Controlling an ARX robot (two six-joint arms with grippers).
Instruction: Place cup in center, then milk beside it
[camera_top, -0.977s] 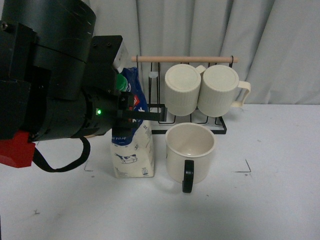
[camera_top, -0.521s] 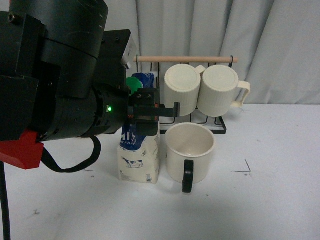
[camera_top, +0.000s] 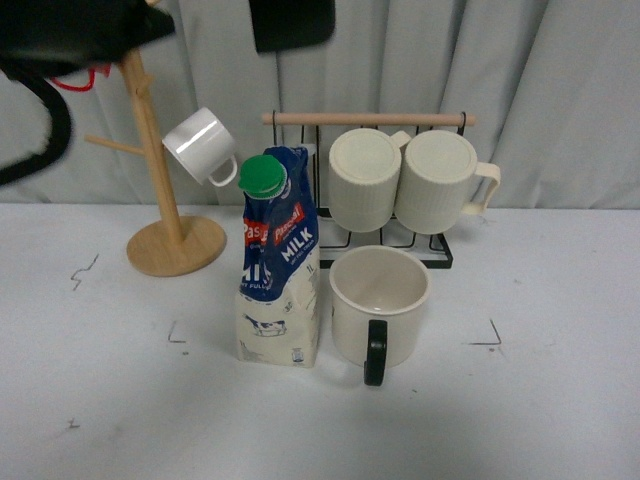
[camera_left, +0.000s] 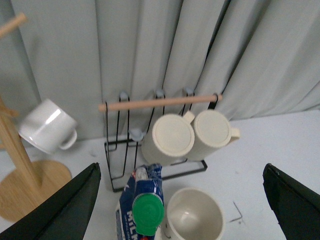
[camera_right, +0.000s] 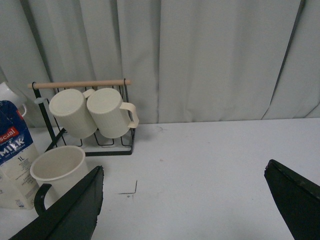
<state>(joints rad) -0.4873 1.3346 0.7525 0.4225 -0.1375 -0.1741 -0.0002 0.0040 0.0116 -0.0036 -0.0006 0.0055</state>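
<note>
The cup (camera_top: 380, 305), wide and cream with a black handle facing me, stands upright inside the center (camera_top: 460, 325), the white tabletop patch bounded by black corner marks. Just to its left the milk (camera_top: 280, 265) stands upright with its green cap on top, a narrow gap between them. My left gripper (camera_left: 182, 200) hangs open high above both; the milk's cap (camera_left: 148, 215) and the cup's mouth (camera_left: 194, 215) show between its spread fingers (camera_left: 65, 205). My right gripper (camera_right: 182, 200) is open over bare table, to the right of the cup (camera_right: 57, 170).
A wooden mug tree (camera_top: 160, 200) with a small white mug (camera_top: 200, 145) stands at the back left. Behind the cup a black wire rack (camera_top: 440, 255) holds two ribbed cream mugs (camera_top: 365, 180) under a wooden bar. A grey curtain closes the back.
My left arm, which was low around the milk, has let go and risen to the top of the front view. The milk ended up closer to the cup and now stands free.
</note>
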